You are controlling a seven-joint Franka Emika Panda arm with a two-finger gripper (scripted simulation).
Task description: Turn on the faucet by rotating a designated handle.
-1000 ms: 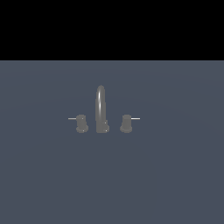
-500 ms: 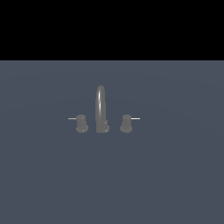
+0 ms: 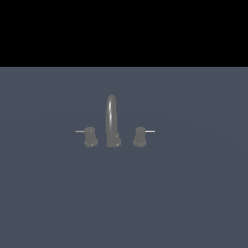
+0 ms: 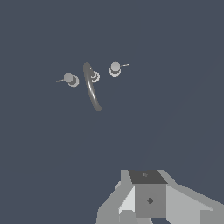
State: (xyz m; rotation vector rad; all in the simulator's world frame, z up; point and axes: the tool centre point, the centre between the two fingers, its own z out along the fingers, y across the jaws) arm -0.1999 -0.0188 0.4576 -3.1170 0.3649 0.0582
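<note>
Hand (image 4: 151, 205) far above the faucet (image 3: 112, 121), touching nothing.
Hand shows only in the wrist view, as a grey block at the frame edge; fingertips in frame, but cannot tell if spread or pressed together. Exterior view shows no arm at all. Faucet sits mid tabletop (image 3: 193, 193), upright: tall arched spout (image 3: 112, 114) in the middle, one stubby post each side. Handle (image 3: 140, 136) is the post on the exterior view's right, thin rod pointing right, just beside the spout, not touching it. Twin post (image 3: 90, 136) on the exterior view's left, rod pointing left. Wrist view sees the set from above, well apart from the hand.
</note>
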